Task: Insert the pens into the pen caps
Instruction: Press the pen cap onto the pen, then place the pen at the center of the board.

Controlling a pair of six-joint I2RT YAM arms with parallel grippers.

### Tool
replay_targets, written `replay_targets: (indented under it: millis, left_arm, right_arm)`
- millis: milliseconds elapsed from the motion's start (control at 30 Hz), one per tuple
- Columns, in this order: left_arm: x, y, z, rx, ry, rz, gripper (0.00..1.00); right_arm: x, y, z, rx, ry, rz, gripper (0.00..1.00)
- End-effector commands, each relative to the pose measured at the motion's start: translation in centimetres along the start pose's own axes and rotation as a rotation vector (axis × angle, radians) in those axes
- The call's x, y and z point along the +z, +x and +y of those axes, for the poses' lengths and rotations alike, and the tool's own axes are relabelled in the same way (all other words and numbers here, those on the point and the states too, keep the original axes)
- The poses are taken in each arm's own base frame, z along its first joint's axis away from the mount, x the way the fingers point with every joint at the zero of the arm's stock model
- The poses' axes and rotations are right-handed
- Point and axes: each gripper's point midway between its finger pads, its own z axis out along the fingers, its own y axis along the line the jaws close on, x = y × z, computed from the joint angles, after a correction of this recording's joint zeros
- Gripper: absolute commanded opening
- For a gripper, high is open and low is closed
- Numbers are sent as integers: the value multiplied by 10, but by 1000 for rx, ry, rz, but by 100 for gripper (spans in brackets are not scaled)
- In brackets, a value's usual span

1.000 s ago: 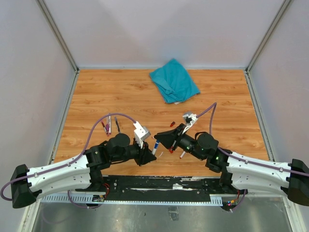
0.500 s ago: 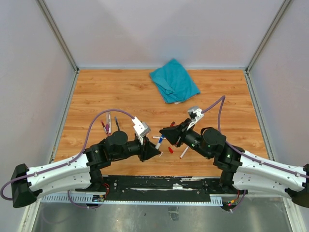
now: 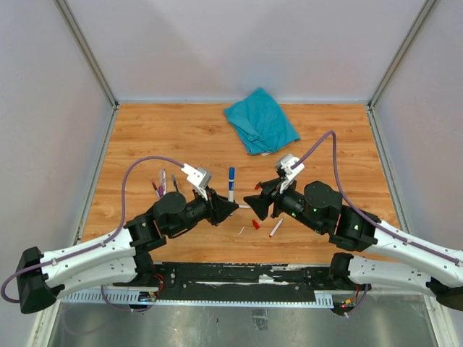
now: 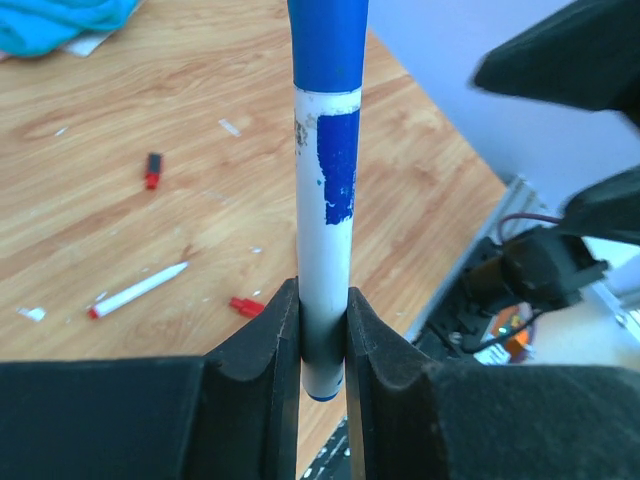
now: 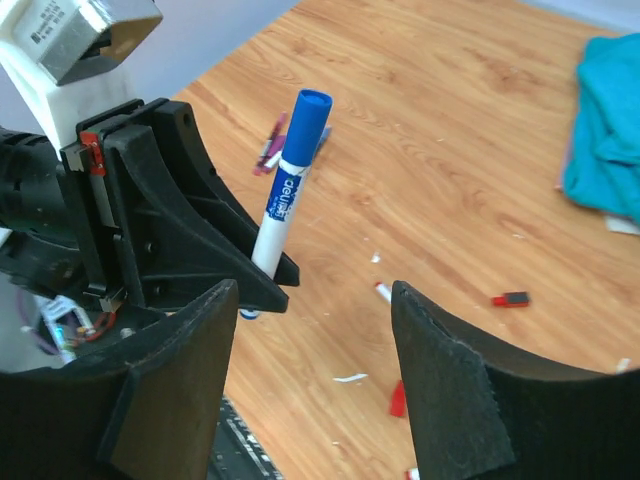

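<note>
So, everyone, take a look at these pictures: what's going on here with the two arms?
The left hand is shut on the lower end of a white pen, holding it upright above the wooden table, with a blue cap on its top end. The right hand faces it, open and holding nothing. On the table lie a red-tipped pen without a cap and a loose red cap. A few more pens lie off to the left, and a teal cloth sits at the far side.
</note>
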Motion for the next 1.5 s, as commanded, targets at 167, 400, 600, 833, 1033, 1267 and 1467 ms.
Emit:
replay_targets:
  millis: [167,400,600,833,1033,1267,1467]
  left_arm:
    - [15,9,56,-34,-302,70,0]
    - [20,11,109,-34,-521,148,1]
    - [13,15,158,-37,-722,202,1]
    - [16,32,199,-69,-820,294,0]
    - [19,42,233,-87,-901,339,1]
    - [27,61,261,-86,-968,417,1]
    - [32,77,276,-94,-1000,453,8]
  right_arm:
    - [-14,-6,-67,-88,202,88,66]
    - [-15,31,-117,150,271,171,73]
    - [-19,64,-132,216,316,217,84]
    - [-26,83,-126,208,280,259,89]
    - [-32,100,-126,236,288,295,90]
    - [-36,117,-125,267,290,329,91]
    - [-37,122,-124,273,289,343,91]
